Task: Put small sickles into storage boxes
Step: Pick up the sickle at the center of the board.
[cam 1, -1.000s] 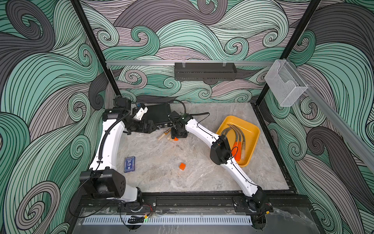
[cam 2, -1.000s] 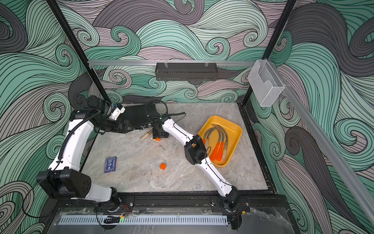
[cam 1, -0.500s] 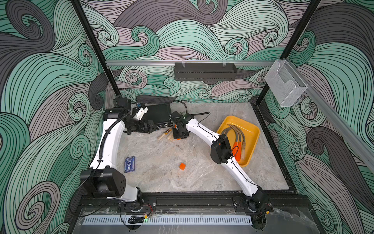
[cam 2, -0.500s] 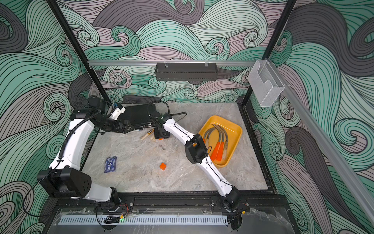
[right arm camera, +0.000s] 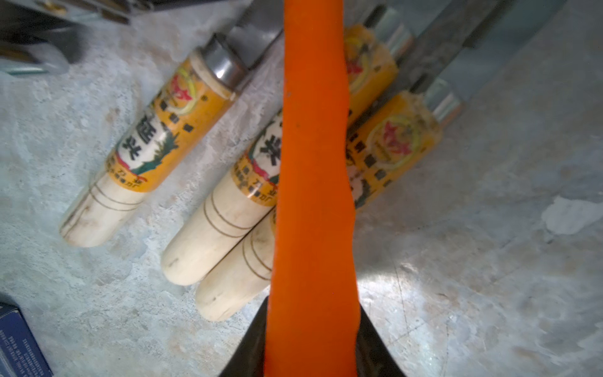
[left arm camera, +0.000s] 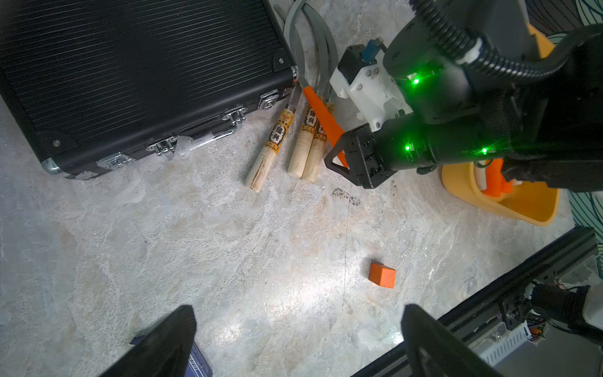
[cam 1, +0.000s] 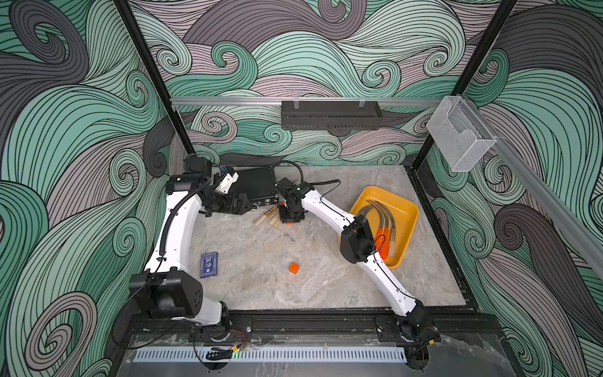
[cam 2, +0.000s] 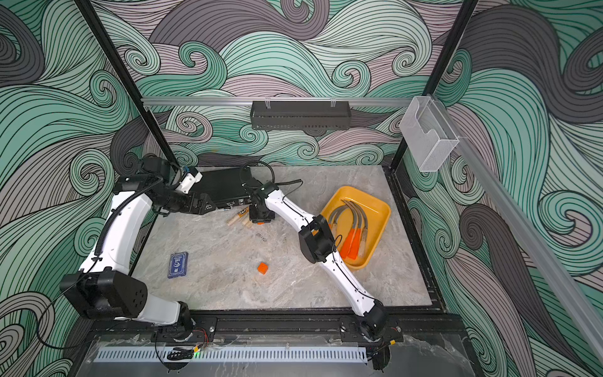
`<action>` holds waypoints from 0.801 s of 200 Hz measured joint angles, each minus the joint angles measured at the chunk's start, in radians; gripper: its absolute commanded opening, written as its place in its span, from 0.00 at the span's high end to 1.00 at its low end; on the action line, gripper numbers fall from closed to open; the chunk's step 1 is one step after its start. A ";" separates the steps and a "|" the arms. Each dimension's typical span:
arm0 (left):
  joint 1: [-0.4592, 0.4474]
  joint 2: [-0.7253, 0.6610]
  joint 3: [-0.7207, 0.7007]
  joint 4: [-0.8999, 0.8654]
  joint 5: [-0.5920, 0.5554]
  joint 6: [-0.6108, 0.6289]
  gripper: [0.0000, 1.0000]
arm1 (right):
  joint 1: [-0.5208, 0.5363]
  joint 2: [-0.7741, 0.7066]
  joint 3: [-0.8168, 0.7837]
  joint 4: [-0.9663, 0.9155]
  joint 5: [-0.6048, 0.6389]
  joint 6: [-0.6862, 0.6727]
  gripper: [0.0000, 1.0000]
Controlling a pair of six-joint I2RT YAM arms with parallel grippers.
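Note:
Three small sickles with pale labelled wooden handles lie side by side on the table beside the black case; their handles also show in the right wrist view. An orange-handled sickle lies across them. My right gripper is shut on that orange handle, one finger pressed against each side. In a top view the right gripper hangs low over this pile. The yellow storage box at the right holds several sickles. My left gripper is open and empty above bare table.
The black ribbed latched case lies at the back left, close to the pile. A small orange cube lies on the table's middle, and a blue card box at its left side. A clear bin hangs on the right wall.
My right gripper's jaws have narrowed onto the orange handle, and the gripper has shifted slightly over the pile. The left arm has not moved.

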 measured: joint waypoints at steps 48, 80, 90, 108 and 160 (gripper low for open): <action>0.000 0.000 0.000 0.003 0.000 0.000 0.02 | -0.001 -0.002 -0.013 0.007 -0.010 -0.001 0.78; 0.000 0.000 0.000 0.004 -0.004 0.000 0.02 | -0.003 -0.016 -0.048 0.018 -0.023 0.000 0.80; 0.000 0.000 0.000 0.004 -0.007 0.000 0.02 | -0.005 -0.026 -0.064 0.022 -0.030 0.002 0.80; 0.000 0.000 0.000 0.004 -0.009 0.000 0.02 | -0.011 -0.049 -0.091 0.030 -0.039 0.004 0.80; 0.000 0.000 0.000 0.005 -0.015 0.000 0.02 | -0.040 -0.128 -0.153 0.066 -0.108 0.027 0.80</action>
